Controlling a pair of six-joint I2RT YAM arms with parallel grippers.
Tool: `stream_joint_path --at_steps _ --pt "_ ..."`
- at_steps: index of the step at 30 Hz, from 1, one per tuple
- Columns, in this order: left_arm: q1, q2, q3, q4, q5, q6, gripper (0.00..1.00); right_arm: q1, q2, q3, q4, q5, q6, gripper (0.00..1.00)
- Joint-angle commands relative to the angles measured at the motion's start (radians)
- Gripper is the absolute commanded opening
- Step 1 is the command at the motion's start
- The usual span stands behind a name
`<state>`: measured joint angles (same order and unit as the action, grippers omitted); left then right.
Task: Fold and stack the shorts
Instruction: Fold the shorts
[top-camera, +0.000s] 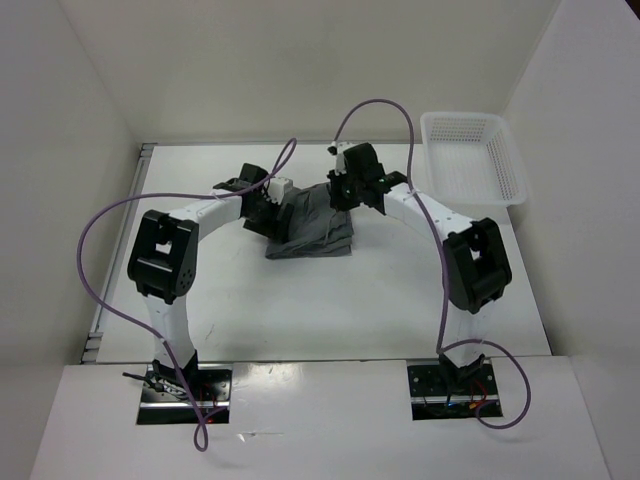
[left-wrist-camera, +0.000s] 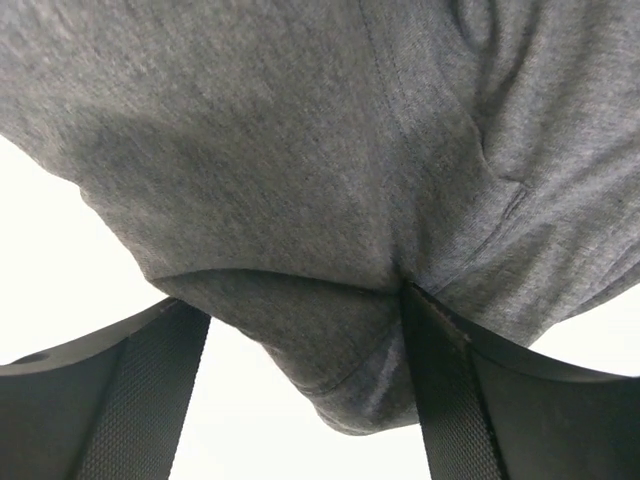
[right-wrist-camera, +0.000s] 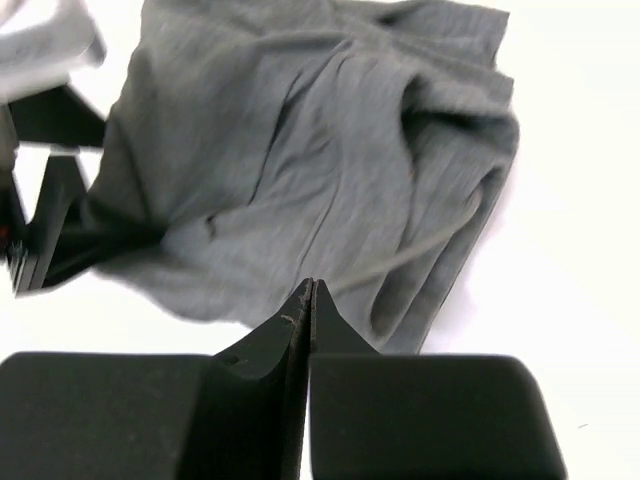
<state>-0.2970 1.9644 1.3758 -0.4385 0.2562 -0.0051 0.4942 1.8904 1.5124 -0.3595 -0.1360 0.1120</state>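
The plain mid-grey soft fabric shorts (top-camera: 312, 232) lie rumpled and partly folded on the white worktop (top-camera: 330, 310), a little toward 12 o'clock from its middle. The left gripper (left-wrist-camera: 298, 320) is at their 10 o'clock edge, its fingers well apart with a hanging fold of cloth between them. The right gripper (right-wrist-camera: 308, 290) is at their 1 o'clock edge, pressed together on nothing. A white plastic mesh basket (top-camera: 470, 160) stands at 2 o'clock.
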Motion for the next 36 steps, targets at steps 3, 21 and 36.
stream_joint_path --at_steps 3,21,36 --pt "-0.007 -0.058 0.0 0.007 0.035 0.005 0.89 0.014 -0.079 -0.138 -0.016 -0.03 -0.021 0.0" --pt "0.025 -0.026 0.17 -0.057 -0.071 0.005 1.0 0.023 -0.054 -0.204 0.051 0.019 -0.054 0.0" --pt "0.102 0.106 0.287 -0.092 -0.071 0.005 1.0 -0.071 -0.059 -0.112 0.076 -0.197 -0.179 0.65"
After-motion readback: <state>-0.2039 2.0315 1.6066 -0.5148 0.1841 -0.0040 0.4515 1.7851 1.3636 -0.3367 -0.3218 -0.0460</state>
